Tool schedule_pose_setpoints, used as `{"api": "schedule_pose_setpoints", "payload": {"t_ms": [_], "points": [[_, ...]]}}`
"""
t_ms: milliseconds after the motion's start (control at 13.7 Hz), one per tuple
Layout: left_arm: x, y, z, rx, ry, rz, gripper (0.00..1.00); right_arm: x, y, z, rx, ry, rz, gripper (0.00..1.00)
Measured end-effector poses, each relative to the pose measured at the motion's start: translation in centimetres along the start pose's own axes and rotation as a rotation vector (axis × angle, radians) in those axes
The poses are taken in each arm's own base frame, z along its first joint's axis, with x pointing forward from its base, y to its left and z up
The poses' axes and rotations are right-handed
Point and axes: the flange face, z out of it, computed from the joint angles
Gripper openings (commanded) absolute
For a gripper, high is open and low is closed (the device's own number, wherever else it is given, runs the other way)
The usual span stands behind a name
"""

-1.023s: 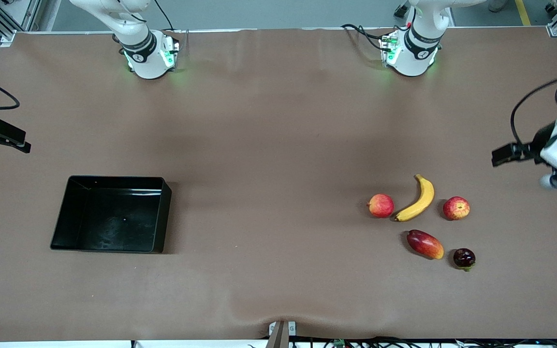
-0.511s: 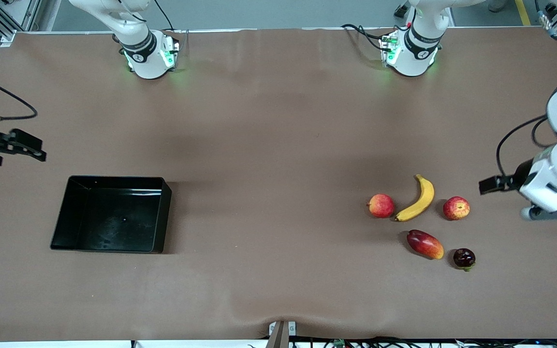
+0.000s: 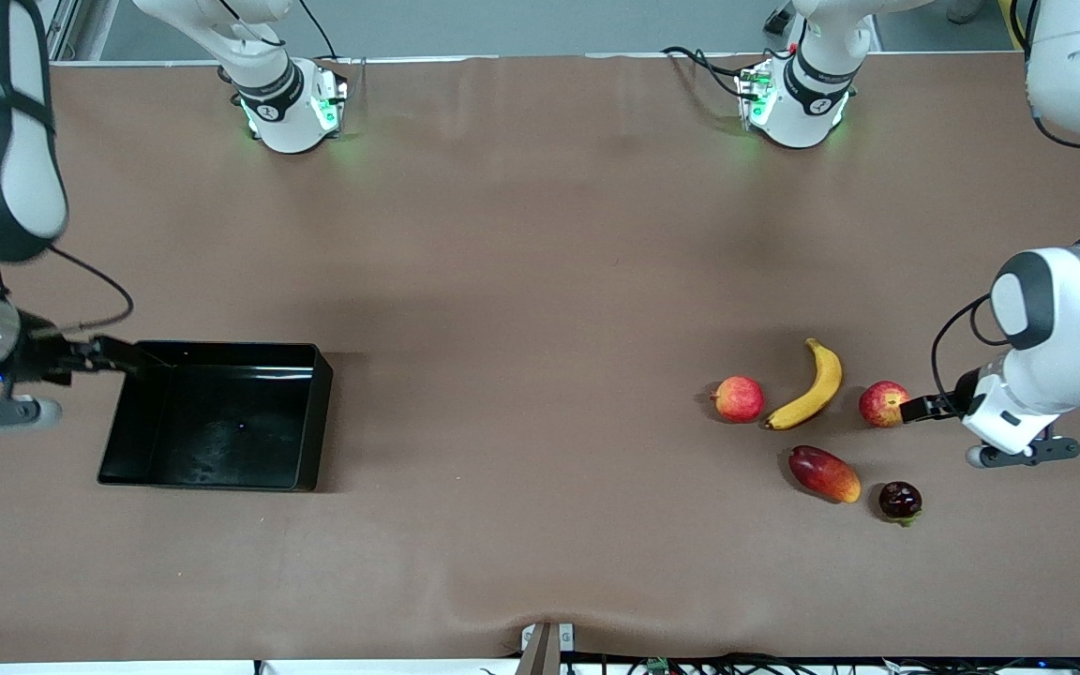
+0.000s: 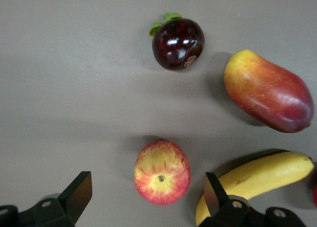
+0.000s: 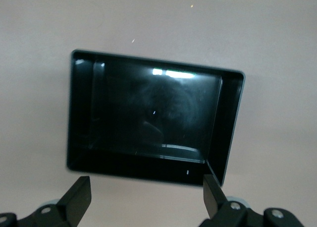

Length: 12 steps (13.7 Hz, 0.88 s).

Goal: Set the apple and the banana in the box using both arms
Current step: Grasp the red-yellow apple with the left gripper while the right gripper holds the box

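Brown table point(image 3: 540, 281), two white arm bases along its farthest edge. Box point(image 3: 217, 414): black, shallow, empty, at the right arm's end of the table. Right gripper point(image 3: 113, 356): in the air over the box's outer end wall, fingers point(image 5: 79, 199) spread wide. Fruit group at the left arm's end of the table: apple point(image 3: 884, 404), red with yellow streaks, stem dimple up; banana point(image 3: 810, 386) just beside it, toward the table's middle; second red fruit point(image 3: 739, 398) just beside the banana, farther toward the middle; mango point(image 3: 824, 473), nearer the camera than the banana; dark plum-like fruit point(image 3: 900, 501), near the mango, nearer the camera than the apple. Left gripper point(image 3: 920, 409): over the table just beside the apple, fingers point(image 4: 79, 195) spread wide, holding nothing.
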Motion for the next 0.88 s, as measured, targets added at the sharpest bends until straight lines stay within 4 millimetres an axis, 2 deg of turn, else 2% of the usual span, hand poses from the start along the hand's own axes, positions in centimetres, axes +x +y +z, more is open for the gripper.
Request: {"api": "schedule_pose_setpoints", "payload": {"t_ms": [219, 292, 438, 511, 658, 731, 804, 877], "points": [[-0.6, 0.2, 2.9, -0.002, -0.04, 0.003, 1.0, 2.2, 3.0, 6.2, -0.014, 0.003, 0.021, 1.0], [-0.8, 0.1, 3.7, -0.003, -0.053, 0.002, 1.0, 2.5, 4.8, 8.3, -0.017, -0.001, 0.027, 1.0], [-1.1, 0.0, 5.3, -0.004, -0.074, 0.0, 1.0, 2.0, 9.9, 12.5, -0.006, -0.034, 0.032, 1.0], [-1.2, -0.1, 5.9, -0.005, -0.08, -0.002, 1.0, 1.6, 11.8, 14.5, 0.002, -0.053, 0.036, 1.0], [-1.3, -0.3, 7.0, -0.006, -0.094, -0.005, 1.0, 1.2, 13.6, 18.8, 0.019, -0.101, 0.055, 1.0], [-1.3, -0.3, 7.4, -0.007, -0.098, -0.005, 1.0, 0.9, 13.9, 20.7, 0.028, -0.124, 0.06, 0.84], [-1.4, -0.3, 7.8, -0.007, -0.099, -0.004, 1.0, 0.8, 13.9, 22.2, 0.034, -0.143, 0.062, 0.18], [-1.4, -0.2, 8.2, -0.008, -0.102, -0.004, 1.0, 0.5, 13.8, 23.7, 0.042, -0.165, 0.062, 0.0]]}}
